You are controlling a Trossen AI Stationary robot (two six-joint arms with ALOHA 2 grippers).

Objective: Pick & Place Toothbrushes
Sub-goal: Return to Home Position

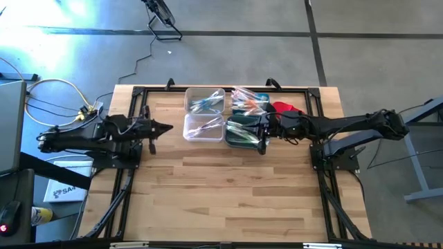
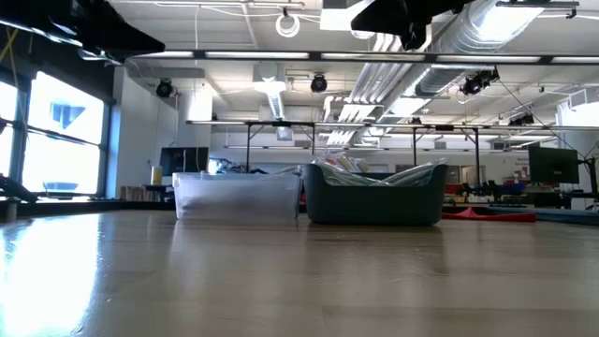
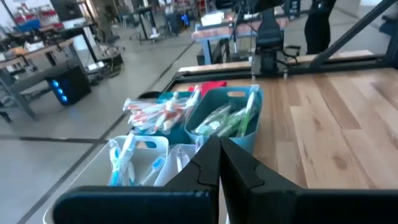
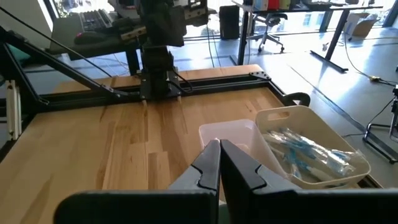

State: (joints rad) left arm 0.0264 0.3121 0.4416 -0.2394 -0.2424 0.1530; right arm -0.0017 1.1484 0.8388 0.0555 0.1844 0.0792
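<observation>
above blue bin [image 2: 374, 201] w/ toothbrushes [image 3: 224, 121], r hand [image 4: 219, 144] pinched together; l hand [image 3: 219, 140] nr white bins [image 2: 236, 198], also together.

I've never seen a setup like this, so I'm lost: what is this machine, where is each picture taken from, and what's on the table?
It is a robot: two dark arms at a wooden table. One picture looks straight down, one looks level across the tabletop, and two come from cameras on the wrists. The left hand and the right hand are both shut and hold nothing. Four small bins stand together near one table edge, holding toothbrushes: blue ones in a white bin, green ones in a teal bin. A red cloth lies beside them.
</observation>
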